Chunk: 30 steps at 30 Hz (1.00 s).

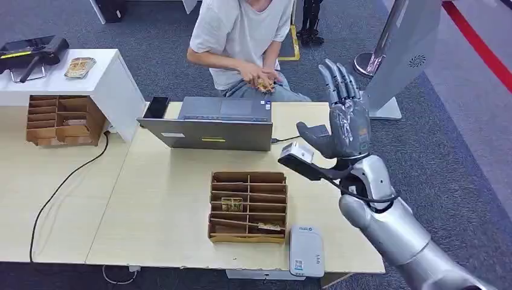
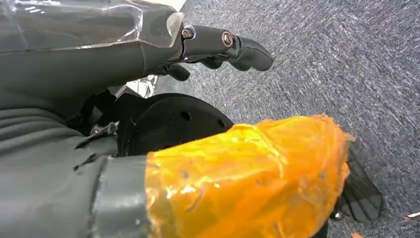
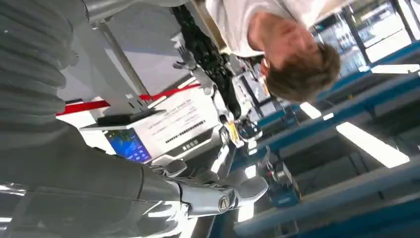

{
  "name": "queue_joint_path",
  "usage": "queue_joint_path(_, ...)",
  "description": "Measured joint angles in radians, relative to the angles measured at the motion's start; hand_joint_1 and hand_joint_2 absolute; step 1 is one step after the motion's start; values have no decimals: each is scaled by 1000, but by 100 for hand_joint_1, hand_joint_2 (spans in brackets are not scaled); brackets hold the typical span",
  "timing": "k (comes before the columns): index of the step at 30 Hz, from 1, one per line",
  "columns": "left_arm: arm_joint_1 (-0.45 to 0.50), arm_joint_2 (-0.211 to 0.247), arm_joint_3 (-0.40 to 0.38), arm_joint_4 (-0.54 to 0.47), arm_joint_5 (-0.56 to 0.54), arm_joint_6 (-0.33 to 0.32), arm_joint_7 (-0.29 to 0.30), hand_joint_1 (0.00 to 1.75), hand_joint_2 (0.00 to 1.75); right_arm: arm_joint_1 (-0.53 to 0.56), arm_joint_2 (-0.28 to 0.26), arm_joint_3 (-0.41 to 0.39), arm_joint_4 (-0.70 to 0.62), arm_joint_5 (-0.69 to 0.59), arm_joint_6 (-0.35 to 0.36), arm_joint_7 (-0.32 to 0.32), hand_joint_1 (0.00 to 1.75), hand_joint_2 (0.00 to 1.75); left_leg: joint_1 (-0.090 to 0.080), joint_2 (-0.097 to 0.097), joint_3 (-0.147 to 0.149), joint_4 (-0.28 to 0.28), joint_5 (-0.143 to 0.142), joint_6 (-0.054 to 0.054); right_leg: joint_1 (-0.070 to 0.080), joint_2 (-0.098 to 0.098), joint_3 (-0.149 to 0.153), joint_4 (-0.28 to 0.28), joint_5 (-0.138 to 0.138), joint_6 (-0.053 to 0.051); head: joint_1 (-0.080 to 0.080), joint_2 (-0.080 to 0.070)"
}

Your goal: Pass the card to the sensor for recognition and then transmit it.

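Setting: a pale wooden table (image 1: 163, 205) on grey carpet, with a person (image 1: 241, 36) seated behind a laptop (image 1: 211, 127).
Right hand (image 1: 344, 124): raised above the table's right side, fingers spread upward, nothing held.
Left hand (image 2: 218, 47): hung over carpet, fingers loosely curled; a grasp cannot be told.
Cards (image 1: 232, 204): lying in the slotted cardboard tray (image 1: 248, 206).
Sensor (image 1: 306, 251): white reader just beside the tray, at the table's near edge.
Handling: the card is judged light, thin, stiff, slippery; best pinched by its exposed edge.
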Motion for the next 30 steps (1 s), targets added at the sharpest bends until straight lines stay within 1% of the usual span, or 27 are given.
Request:
queue_joint_path(3, 1, -1, 11, 0, 0, 0, -5, 0, 0, 45, 1, -9, -37, -25, -66, -44, 0, 175, 0, 0, 0, 0, 0, 0, 0, 0, 0, 0, 0, 0, 0, 0)
queue_joint_path(5, 1, -2, 22, 0, 0, 0, -11, 0, 0, 88, 1, -20, -75, -54, -106, -88, 0, 175, 0, -1, 0, 0, 0, 0, 0, 0, 0, 0, 0, 0, 0, 0)
queue_joint_path(9, 2, -5, 51, 2, -1, 0, -26, 0, 0, 188, 2, -47, -163, -89, -111, -183, 0, 175, 0, -1, 0, 0, 0, 0, 0, -1, 0, 0, 0, 0, 0, 0)
queue_joint_path(11, 2, -7, 64, 4, -2, 0, -33, 0, 0, 251, 3, -68, -212, -113, -111, -245, 0, 175, 0, -3, -1, 0, 0, 0, 0, -3, 0, -1, -1, 0, 0, 0)
queue_joint_path(15, 2, -10, 91, 6, -4, 0, -44, 0, 0, 371, 10, -89, -295, -205, -111, -342, 0, 175, 0, -2, -1, 0, -1, 0, 0, -3, 0, -1, -1, 0, 0, 0)
queue_joint_path(16, 2, -10, 97, 6, -5, 0, -47, 0, 0, 400, 11, -91, -311, -229, -111, -362, 0, 0, 0, -2, -1, 0, -1, 0, 0, -3, 0, -1, -1, 0, 0, 0)
queue_joint_path(23, 2, -15, 135, 8, -19, 0, -56, 0, 0, 540, 23, -81, -404, -455, -108, -497, 0, 0, 0, -2, -1, 0, -1, 0, 0, -3, 0, -1, -1, 0, 0, 0)
queue_joint_path(28, 1, -15, 155, 8, -28, 0, -51, 0, 0, 618, 33, -32, -456, -595, -86, -560, 0, 0, 0, -2, -1, 0, -1, 0, 0, -3, 0, -1, -1, 0, 0, 0)
queue_joint_path(30, 1, -15, 158, 8, -31, 0, -48, 0, 0, 640, 36, -14, -470, -644, -59, -577, 0, 0, 0, -2, -1, -1, -1, 0, 0, -2, 0, -1, -1, 0, -1, 0)
